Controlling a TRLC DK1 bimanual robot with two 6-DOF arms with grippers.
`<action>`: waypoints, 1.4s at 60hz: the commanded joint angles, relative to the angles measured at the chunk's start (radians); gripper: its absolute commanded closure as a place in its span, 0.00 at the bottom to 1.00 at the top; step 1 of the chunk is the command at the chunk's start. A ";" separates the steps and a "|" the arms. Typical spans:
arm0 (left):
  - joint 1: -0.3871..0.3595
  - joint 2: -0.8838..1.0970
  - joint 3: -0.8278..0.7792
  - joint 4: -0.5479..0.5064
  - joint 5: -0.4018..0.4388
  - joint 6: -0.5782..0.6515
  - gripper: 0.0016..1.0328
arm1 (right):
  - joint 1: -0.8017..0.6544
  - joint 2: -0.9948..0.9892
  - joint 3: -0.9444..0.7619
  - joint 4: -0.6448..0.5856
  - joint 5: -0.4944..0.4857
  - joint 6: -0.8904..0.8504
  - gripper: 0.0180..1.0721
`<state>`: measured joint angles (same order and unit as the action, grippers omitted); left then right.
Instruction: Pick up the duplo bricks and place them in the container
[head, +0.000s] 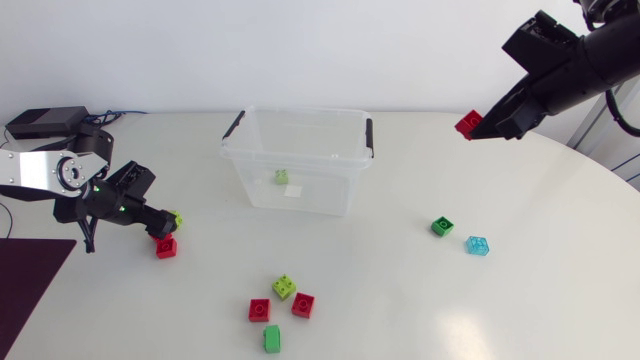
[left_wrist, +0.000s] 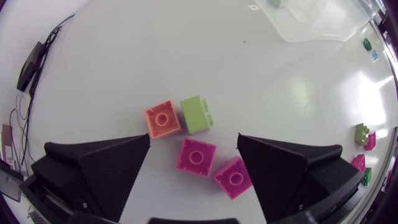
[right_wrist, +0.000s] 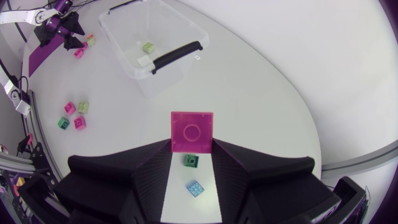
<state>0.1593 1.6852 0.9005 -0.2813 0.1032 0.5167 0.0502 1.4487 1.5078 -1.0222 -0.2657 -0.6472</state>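
**Red brick** (head: 467, 123) (right_wrist: 192, 131): clamped from both sides between the fingers of the right gripper (head: 480, 128) (right_wrist: 191, 148), with its hollow underside turned toward the wrist camera. It is held above the table at 2 o'clock from the container, well apart from it.

**Right arm** (head: 580, 60): enters at the far right corner and slants down toward the table.

**Left gripper** (head: 160, 228) (left_wrist: 194, 137): low over the table at 8 o'clock from the container, fingers spread wide and gripping nothing.

**Left arm** (head: 45, 170): folded low along the table's left side.

**Pair of bricks** (left_wrist: 196, 157): pink-red in the wrist view. They lie between the left fingers, one of them just beside a finger.

**Orange-red brick** (left_wrist: 163, 119) and **pale green brick** (head: 177, 218) (left_wrist: 196, 114): just ahead of the left fingers, side by side and touching.

**Container** (head: 240, 160) (right_wrist: 134, 37): a clear tub with black handles, open on top. It holds one light green brick (head: 282, 176) (right_wrist: 148, 46) with a white scrap (head: 292, 191) just beside it.

**Dark green brick** (head: 442, 226) and **blue brick** (head: 478, 245): near each other on the table, at 4 o'clock from the container.

**Group of four** (head: 284, 286): one yellow-green, two red and one green brick, on the table at 6 o'clock from the container.
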 joint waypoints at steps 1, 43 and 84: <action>0.037 0.045 0.044 0.008 -0.007 -0.040 0.05 | 0.062 -0.005 0.022 -0.013 0.011 0.083 0.68; 0.100 0.182 0.202 -0.006 -0.010 -0.161 0.07 | 0.316 0.243 0.279 0.080 0.128 0.299 0.68; 0.013 0.323 0.336 -0.170 -0.046 -0.159 0.33 | 0.389 0.564 0.537 0.070 0.154 0.328 0.68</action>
<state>0.1780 1.9797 1.2076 -0.4400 0.0692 0.3824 0.4160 1.9678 2.0163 -0.9462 -0.1207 -0.3416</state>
